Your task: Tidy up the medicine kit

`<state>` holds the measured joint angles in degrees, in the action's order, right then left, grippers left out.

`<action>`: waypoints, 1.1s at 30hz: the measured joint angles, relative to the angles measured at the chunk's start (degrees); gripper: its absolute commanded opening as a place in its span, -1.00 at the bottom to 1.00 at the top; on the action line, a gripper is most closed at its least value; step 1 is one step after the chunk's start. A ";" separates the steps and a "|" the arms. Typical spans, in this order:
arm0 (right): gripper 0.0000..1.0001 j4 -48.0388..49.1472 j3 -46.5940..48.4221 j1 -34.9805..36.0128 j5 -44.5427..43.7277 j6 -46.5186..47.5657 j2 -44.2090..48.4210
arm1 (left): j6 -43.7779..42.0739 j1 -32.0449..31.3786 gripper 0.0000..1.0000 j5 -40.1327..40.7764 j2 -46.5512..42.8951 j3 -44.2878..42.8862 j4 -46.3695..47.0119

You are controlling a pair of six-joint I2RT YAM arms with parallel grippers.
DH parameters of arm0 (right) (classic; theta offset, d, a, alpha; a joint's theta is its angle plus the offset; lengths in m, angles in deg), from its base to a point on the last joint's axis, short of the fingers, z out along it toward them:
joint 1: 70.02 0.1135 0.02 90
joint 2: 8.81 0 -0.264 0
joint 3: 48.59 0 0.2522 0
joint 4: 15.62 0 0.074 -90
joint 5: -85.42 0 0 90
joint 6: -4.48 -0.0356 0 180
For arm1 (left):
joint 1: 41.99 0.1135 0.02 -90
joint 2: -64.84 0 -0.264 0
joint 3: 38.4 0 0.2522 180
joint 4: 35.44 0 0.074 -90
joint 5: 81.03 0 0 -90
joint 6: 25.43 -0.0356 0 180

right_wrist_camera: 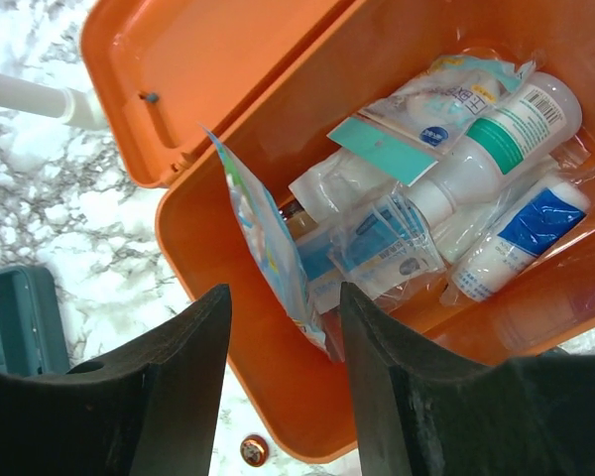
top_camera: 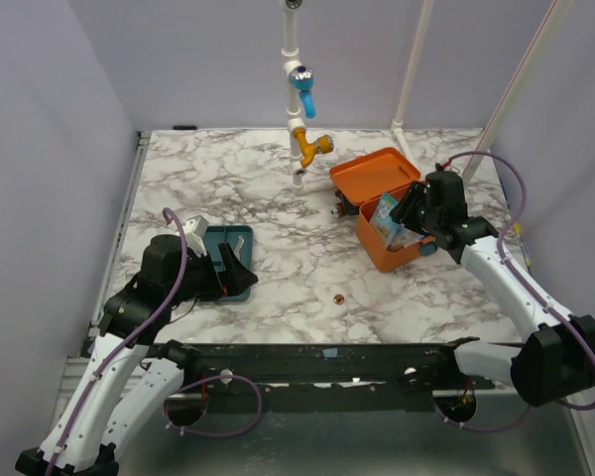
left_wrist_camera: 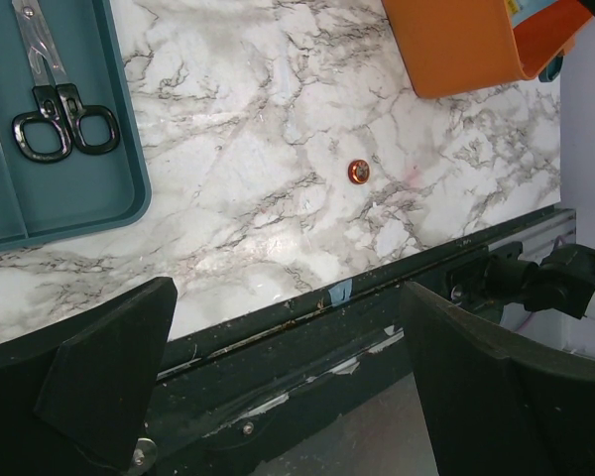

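The orange medicine kit (top_camera: 379,254) stands open at the right, its lid (top_camera: 372,174) laid back. In the right wrist view the kit (right_wrist_camera: 198,228) holds white bottles (right_wrist_camera: 506,129), clear sachets (right_wrist_camera: 387,248) and a flat packet (right_wrist_camera: 268,248) standing on edge near its left wall. My right gripper (right_wrist_camera: 285,293) hovers open just above that packet, touching nothing; it also shows in the top view (top_camera: 415,213). My left gripper (top_camera: 240,270) is open and empty at the near right edge of the teal tray (top_camera: 240,236). In the left wrist view the gripper (left_wrist_camera: 297,387) is over the table's front rail.
Black-handled scissors (left_wrist_camera: 55,109) lie in the teal tray (left_wrist_camera: 79,208). A small copper coin (top_camera: 337,297) lies on the marble between tray and kit, also in the left wrist view (left_wrist_camera: 357,171). A white pipe stand with blue and orange fittings (top_camera: 302,94) rises at the back centre.
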<state>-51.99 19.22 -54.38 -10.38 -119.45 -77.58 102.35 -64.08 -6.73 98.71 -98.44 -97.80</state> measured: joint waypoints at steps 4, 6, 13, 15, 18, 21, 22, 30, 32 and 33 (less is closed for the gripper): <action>0.06 0.74 -0.04 0.00 0.22 0.09 -2.29 | -0.02 0.02 0.97 0.00 0.07 0.00 -0.04; 0.06 1.64 -0.22 0.00 1.01 0.07 -3.43 | -0.02 0.02 0.97 0.00 0.15 0.00 -0.17; -0.22 5.79 -2.38 0.00 5.68 -1.36 -7.50 | -0.02 0.02 0.97 0.00 0.59 -0.22 -0.44; -0.44 6.80 -3.52 0.00 6.91 -2.08 -8.33 | -0.02 0.02 0.97 0.00 0.72 -0.22 -0.42; -0.78 8.72 -5.16 0.02 8.76 -3.15 -9.27 | -0.02 0.02 0.97 0.00 0.83 -0.22 -0.42; -0.98 10.84 -6.38 0.28 9.09 -3.87 -9.57 | -0.02 0.17 0.97 0.00 1.01 -0.22 -0.39; -0.99 11.91 -6.95 0.37 9.22 -4.44 -9.57 | -0.02 0.24 0.97 0.00 1.03 -0.22 -0.39; -0.99 16.70 -8.94 6.49 9.31 -8.63 -9.55 | 0.00 0.28 0.97 0.00 1.01 -0.20 -0.37; -0.99 17.40 -9.11 9.22 9.09 -10.38 -9.57 | 0.00 0.28 0.97 0.00 1.01 -0.20 -0.35; -0.99 17.70 -9.11 10.67 8.85 -11.34 -9.62 | 0.00 0.28 0.97 0.00 0.96 -0.20 -0.35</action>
<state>-34.29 10.10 -43.71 -1.53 -130.79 -87.20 102.35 -63.79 -6.73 99.67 -98.64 -98.15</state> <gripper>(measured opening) 0.085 0.985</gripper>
